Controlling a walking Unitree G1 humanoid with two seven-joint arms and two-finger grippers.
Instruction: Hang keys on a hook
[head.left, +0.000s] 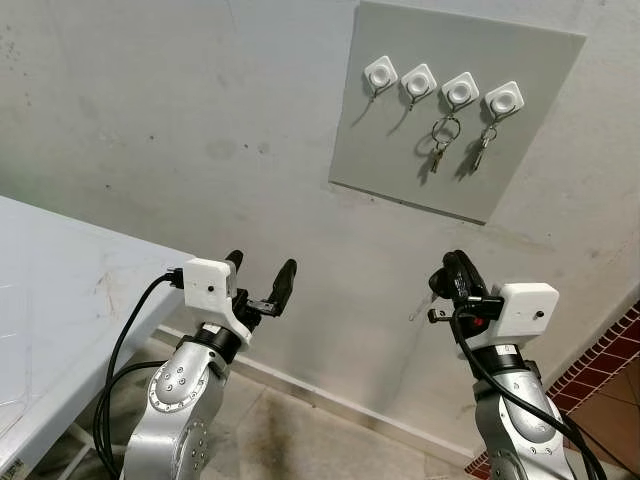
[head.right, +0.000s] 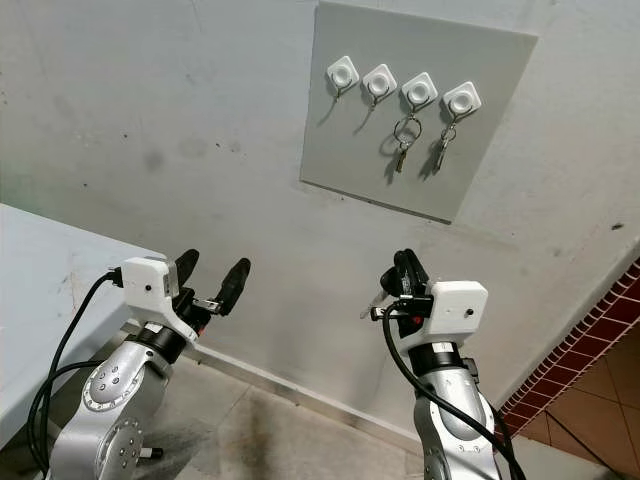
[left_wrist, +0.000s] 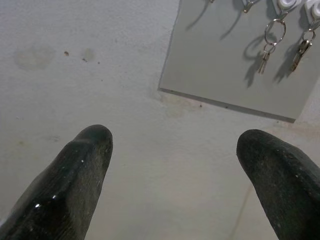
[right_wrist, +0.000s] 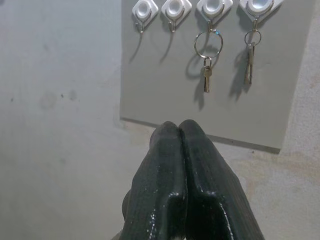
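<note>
Grey board (head.left: 455, 110) cut off above; left gripper (head.left: 262, 280) spread, right gripper (right_wrist: 180, 131) pressed together on a key.

Silver arms with white wrist housings (head.left: 209, 283), black cables (head.left: 125, 345) and black jaws.

Before me stands a scuffed grey wall (head.left: 200, 120), with a white table (head.left: 60, 300) just left of it, a tiled floor (head.right: 270, 440) at its foot and red tiling (head.left: 600, 370) low on its right.

Grey board (head.left: 420, 150), white hooks (head.left: 460, 90), silvery keys (head.left: 440, 155), seemingly red-brown tiled floor (head.left: 600, 370).
</note>
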